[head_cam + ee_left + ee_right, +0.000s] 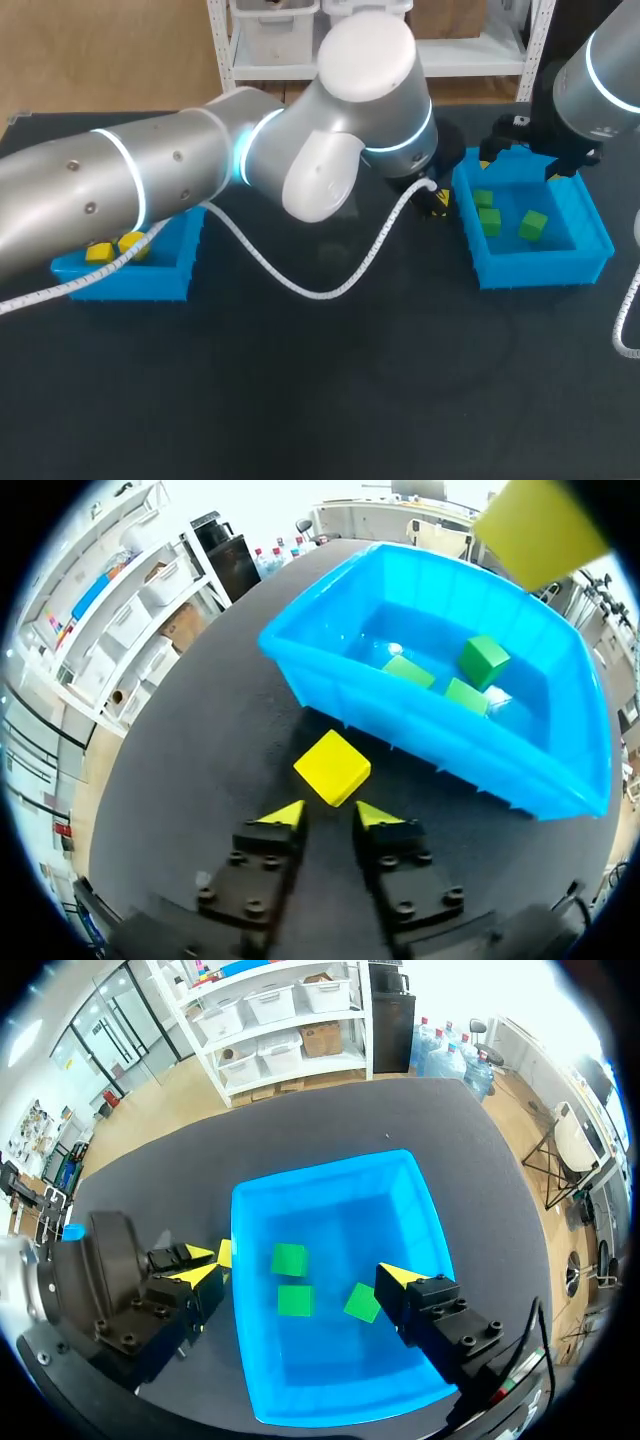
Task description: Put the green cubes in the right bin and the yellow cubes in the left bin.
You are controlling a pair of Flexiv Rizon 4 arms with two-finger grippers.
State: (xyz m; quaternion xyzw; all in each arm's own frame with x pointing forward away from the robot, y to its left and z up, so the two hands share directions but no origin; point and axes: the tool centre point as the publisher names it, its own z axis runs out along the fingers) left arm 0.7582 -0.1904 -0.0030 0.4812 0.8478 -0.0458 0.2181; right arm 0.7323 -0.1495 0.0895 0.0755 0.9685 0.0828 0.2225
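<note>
**benchwatcher:** Standing by the rig right now. One yellow cube is out on the table, over toward its right edge. It's just beside the outer wall of the right bin, the wall that faces the middle of the table. Can't tell if it actually touches.

**gearloose:** Which arm's on it?

**benchwatcher:** The left one, oddly. It's stretched past the middle of the table. The left gripper sits low, with the cube straight ahead of its tips and not yet between them. Jaws are apart, nothing in them. The right gripper hangs over the right bin, spread wide and empty too, above three green cubes.

**gearloose:** So push forward and close?

**benchwatcher:** I'd guess not quite. It's a cube, so no long axis, but it lies turned like a diamond to the jaws, with a corner pointing back into the gap. Closing as-is would probably land on corners and spin it, so I'd expect a wrist twist first. The bin wall is right behind it too, so there's little room to overshoot.

**gearloose:** And then?

**benchwatcher:** Long haul to the left bin by the table's left edge, where two yellow cubes already sit.
</note>
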